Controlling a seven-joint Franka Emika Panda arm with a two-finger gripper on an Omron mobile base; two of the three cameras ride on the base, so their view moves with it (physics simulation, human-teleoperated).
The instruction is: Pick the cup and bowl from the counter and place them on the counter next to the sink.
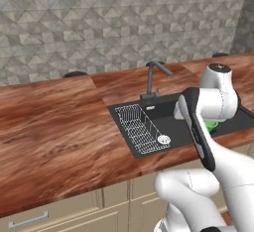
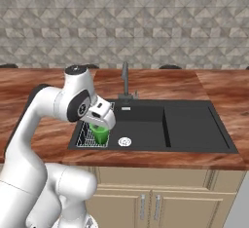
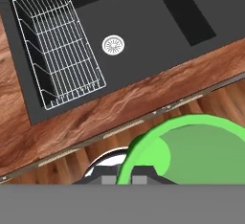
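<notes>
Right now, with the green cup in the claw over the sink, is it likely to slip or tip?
The cup looks small and probably light, so the shut claw should carry it easily. Its smooth glossy wall may slip. Gripped at the rim, it could swing or tilt.

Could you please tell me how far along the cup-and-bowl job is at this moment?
Done: the green cup is picked up. In hand: the end effector is shut on it and holds it over the front edge of the sink. Left: setting it on the counter beside the sink, then the whole bowl step.
</notes>
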